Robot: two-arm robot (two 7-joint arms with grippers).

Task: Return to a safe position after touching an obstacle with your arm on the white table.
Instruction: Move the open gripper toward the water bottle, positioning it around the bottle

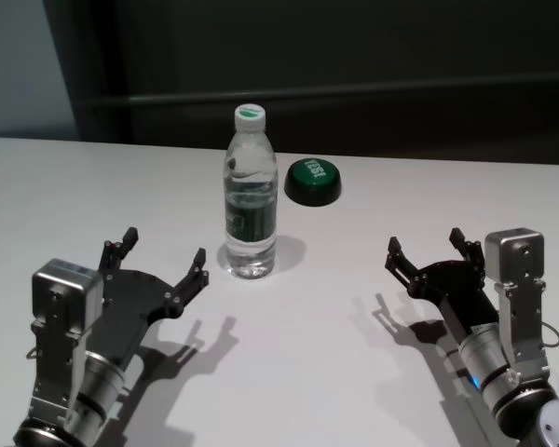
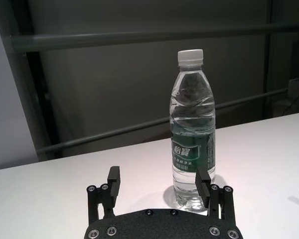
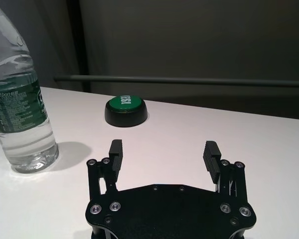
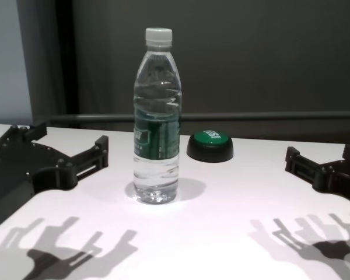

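The bottle (image 1: 251, 200) stands upright mid-table (image 1: 335, 354), with a green button (image 1: 313, 181) just beyond it at 1 o'clock. The left gripper (image 1: 164, 265) hovers at the bottle's 8 o'clock, fingers spread apart and clear of it. The right gripper (image 1: 427, 253) hovers at 4 o'clock, well apart, fingers also spread, holding nothing

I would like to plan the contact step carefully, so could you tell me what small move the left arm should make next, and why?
Probably ease the left gripper sideways toward the bottle for a light touch. The bottle stands upright on the white table, apart from both open grippers, and the left one's inner finger is nearest. The right gripper sits farther off, and the green button lies behind.
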